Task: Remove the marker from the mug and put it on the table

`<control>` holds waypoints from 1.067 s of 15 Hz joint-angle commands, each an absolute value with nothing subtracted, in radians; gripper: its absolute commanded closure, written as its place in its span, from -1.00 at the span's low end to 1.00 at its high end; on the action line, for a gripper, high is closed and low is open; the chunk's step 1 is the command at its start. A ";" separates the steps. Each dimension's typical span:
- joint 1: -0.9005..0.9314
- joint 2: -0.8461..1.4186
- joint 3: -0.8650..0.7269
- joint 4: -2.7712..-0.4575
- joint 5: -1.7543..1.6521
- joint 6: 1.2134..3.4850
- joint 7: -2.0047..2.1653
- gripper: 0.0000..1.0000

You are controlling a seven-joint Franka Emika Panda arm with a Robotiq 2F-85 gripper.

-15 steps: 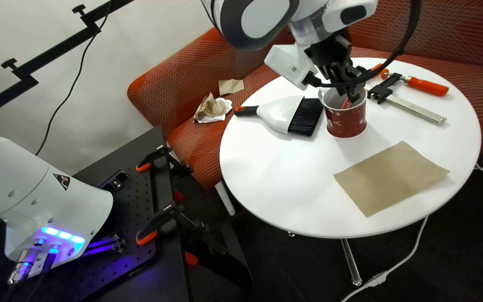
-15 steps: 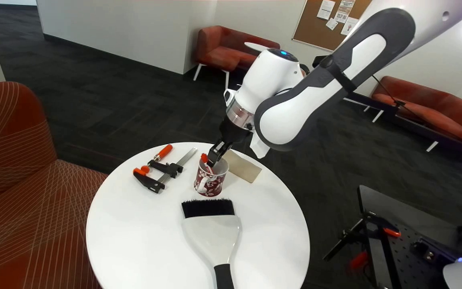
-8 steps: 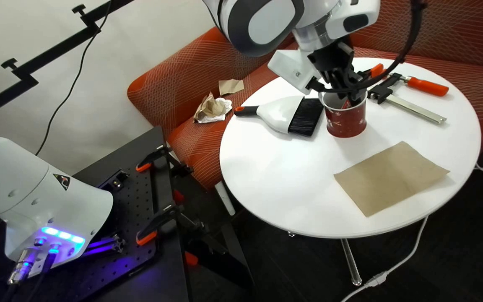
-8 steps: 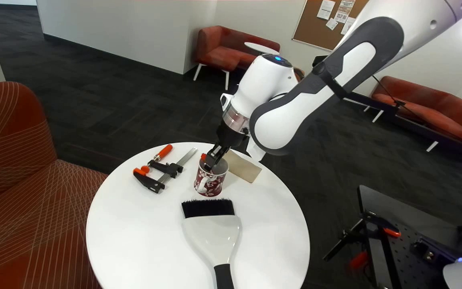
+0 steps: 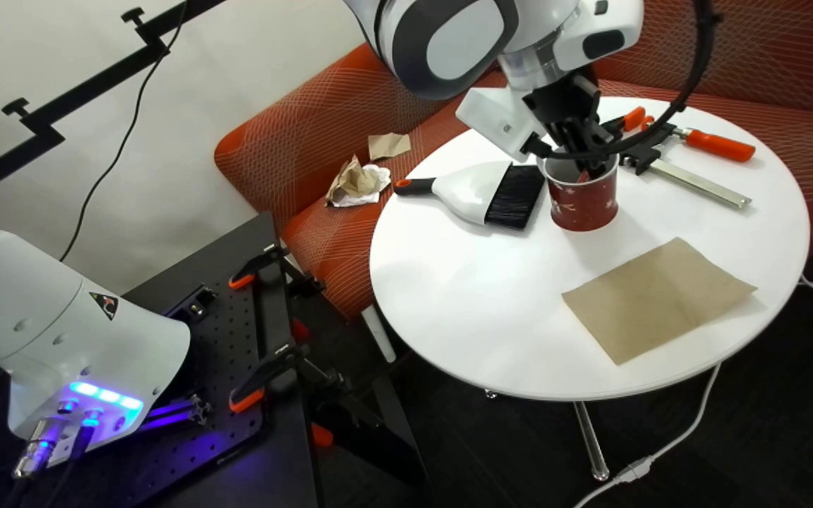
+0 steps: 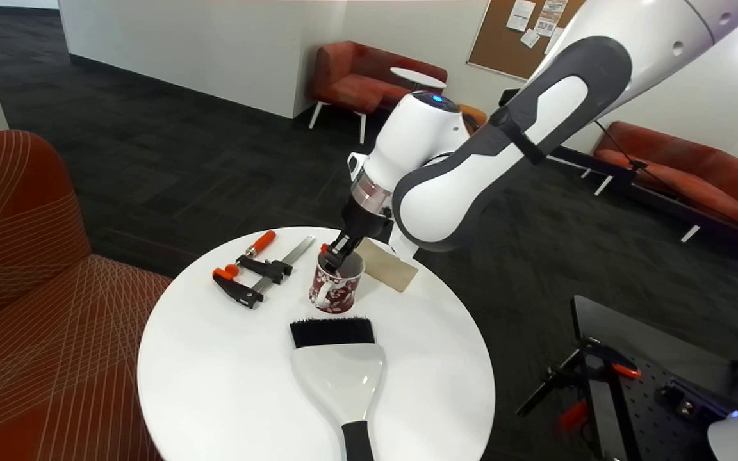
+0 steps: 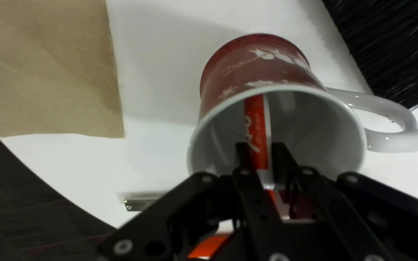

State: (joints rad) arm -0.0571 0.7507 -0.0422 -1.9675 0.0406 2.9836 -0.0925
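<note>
The mug [image 5: 583, 206] is dark red with white flowers and a pale inside. It stands upright on the round white table [image 5: 477, 303] and shows in the other views too [image 6: 337, 296] [image 7: 259, 69]. The marker [image 7: 258, 127] leans inside it; it is white with a red label, and its red end [image 6: 324, 248] pokes above the rim. My gripper [image 7: 260, 156] points down into the mug opening, its narrow fingers pressed on both sides of the marker. In both exterior views the gripper [image 6: 336, 259] hides most of the marker.
A white brush with black bristles [image 5: 473, 194] lies beside the mug, near its handle. A bar clamp with orange handle [image 5: 689, 169] lies on the other side. A tan paper sheet [image 5: 660, 300] lies toward the table edge. A red sofa [image 5: 731, 56] borders the table.
My gripper has moved down and slightly across, so its fingers sit deeper in the mug and around the marker. The marker's body is now more hidden. The mug has hardly moved.
</note>
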 commanded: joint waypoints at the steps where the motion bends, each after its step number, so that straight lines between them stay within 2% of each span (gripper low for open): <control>1: -0.016 0.704 -0.080 -1.993 0.012 2.956 -0.045 0.91; 8: 0.094 0.498 -0.171 -2.152 -0.038 3.005 0.009 0.91; 16: 0.232 0.240 -0.332 -2.359 -0.186 2.963 0.130 0.91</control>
